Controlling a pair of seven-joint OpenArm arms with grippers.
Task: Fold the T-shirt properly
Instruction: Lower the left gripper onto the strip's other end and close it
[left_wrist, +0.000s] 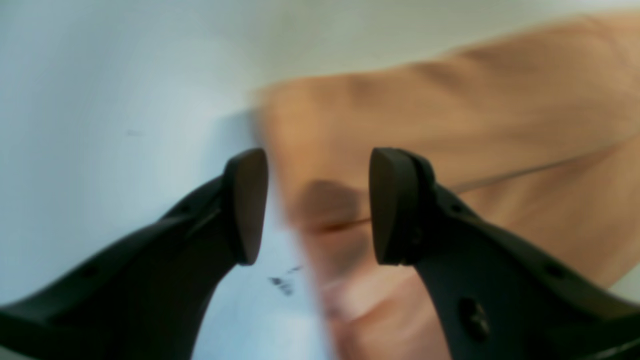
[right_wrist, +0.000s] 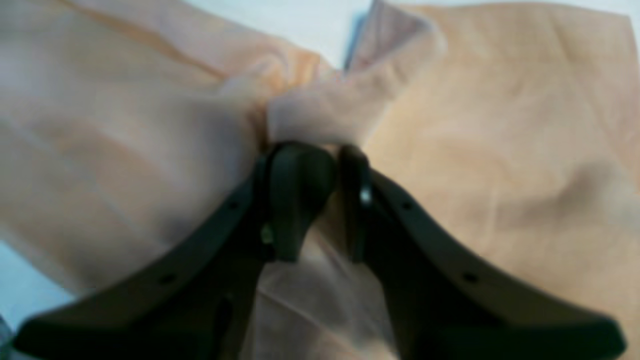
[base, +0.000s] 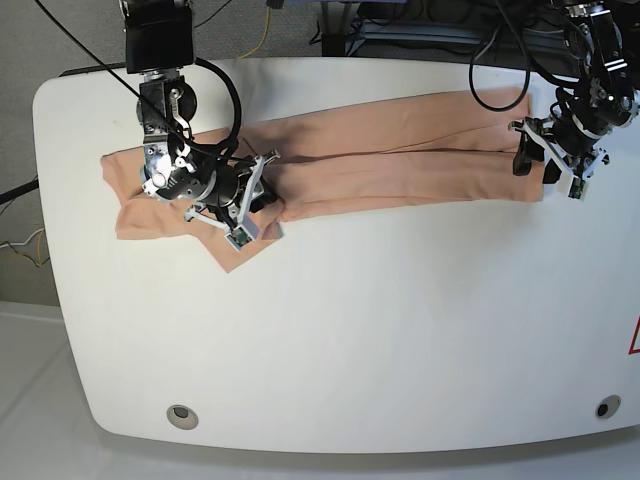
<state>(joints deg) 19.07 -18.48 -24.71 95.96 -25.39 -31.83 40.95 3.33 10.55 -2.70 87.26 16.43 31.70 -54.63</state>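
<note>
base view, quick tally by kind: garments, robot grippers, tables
T-shirt: 1
Grippers: 2, left gripper and right gripper
Table: 1
Total: 4

Peach T-shirt lies across the table's far side, seemingly folded lengthwise.

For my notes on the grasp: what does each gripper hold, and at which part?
Right gripper: a bunched fold of the T-shirt, near its sleeve end. Left gripper: nothing, open over the shirt's edge.

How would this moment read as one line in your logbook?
T-shirt: lying lengthwise on white table | right pincer: pinching bunched cloth | left pincer: open over hem edge, holding nothing
</note>
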